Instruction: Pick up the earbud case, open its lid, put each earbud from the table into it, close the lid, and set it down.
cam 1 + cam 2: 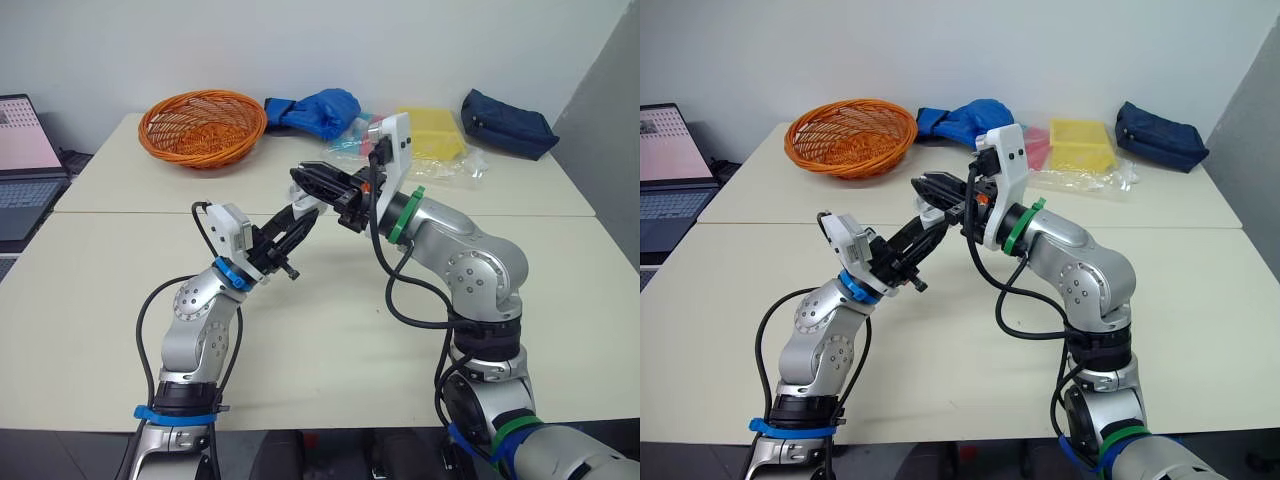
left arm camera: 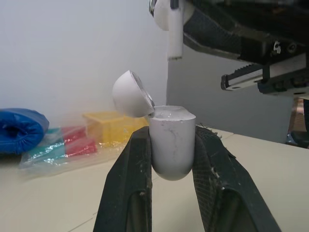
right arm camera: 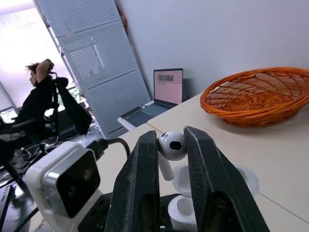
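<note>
My left gripper (image 1: 303, 212) is shut on the white earbud case (image 2: 171, 145), holding it upright above the table's middle. The case's lid (image 2: 131, 94) is hinged open to one side. Just above the open case, my right gripper (image 1: 305, 180) is shut on a white earbud (image 3: 170, 146), stem pointing down. In the left wrist view the earbud (image 2: 170, 21) hangs a short way over the case's mouth, apart from it. The right wrist view shows the case's open top (image 3: 185, 210) below the earbud. What lies inside the case I cannot make out.
An orange wicker basket (image 1: 202, 127), a blue cloth (image 1: 318, 110), a yellow box in clear plastic (image 1: 432, 135) and a dark blue pouch (image 1: 507, 123) line the table's far side. A laptop (image 1: 22, 165) stands at the left. A person (image 3: 41, 96) sits beyond it.
</note>
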{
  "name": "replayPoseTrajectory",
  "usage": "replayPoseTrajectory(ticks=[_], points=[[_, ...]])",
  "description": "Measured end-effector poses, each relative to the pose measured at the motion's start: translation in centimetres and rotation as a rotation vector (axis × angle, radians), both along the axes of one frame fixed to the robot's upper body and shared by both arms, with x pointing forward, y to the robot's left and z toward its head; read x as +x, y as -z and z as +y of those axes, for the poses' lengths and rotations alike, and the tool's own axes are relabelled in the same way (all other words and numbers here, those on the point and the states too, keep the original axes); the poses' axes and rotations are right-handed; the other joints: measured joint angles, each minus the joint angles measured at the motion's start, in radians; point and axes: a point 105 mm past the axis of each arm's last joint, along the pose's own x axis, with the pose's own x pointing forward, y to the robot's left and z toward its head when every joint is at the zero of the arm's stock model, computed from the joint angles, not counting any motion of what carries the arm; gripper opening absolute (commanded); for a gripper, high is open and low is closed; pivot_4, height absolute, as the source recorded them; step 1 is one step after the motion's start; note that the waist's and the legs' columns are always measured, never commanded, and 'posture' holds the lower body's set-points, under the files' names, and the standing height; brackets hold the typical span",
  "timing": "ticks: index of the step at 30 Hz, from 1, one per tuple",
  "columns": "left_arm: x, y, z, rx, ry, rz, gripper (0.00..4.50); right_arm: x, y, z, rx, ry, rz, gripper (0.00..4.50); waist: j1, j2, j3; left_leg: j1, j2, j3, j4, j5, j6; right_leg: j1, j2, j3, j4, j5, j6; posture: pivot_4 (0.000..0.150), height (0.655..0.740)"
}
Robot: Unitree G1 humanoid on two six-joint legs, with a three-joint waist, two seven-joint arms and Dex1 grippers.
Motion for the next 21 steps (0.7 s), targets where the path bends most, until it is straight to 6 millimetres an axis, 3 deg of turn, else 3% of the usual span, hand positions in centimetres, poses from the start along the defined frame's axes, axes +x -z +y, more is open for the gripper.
replayPoseTrajectory(ticks=[8, 21], points=[[0.2, 0.4, 0.0, 0.001, 0.008, 0.012, 0.75, 0.4, 2.1, -0.3, -0.096, 0.038, -0.010, 0.41, -0.005, 0.000, 0.000, 0.001, 0.003, -0.002, -0.001, 0.000, 0.000, 0.000, 0.005, 0.001, 0.001, 0.000, -0.002, 0.150, 0.7400], [0.2, 0.6, -0.1, 0.009, 0.020, 0.007, 0.75, 0.1, 2.5, 0.2, -0.090, 0.025, -0.022, 0.41, -0.004, 0.000, 0.000, 0.001, 0.003, -0.001, -0.001, 0.000, 0.000, 0.000, 0.005, 0.001, 0.001, 0.000, -0.002, 0.150, 0.7400]])
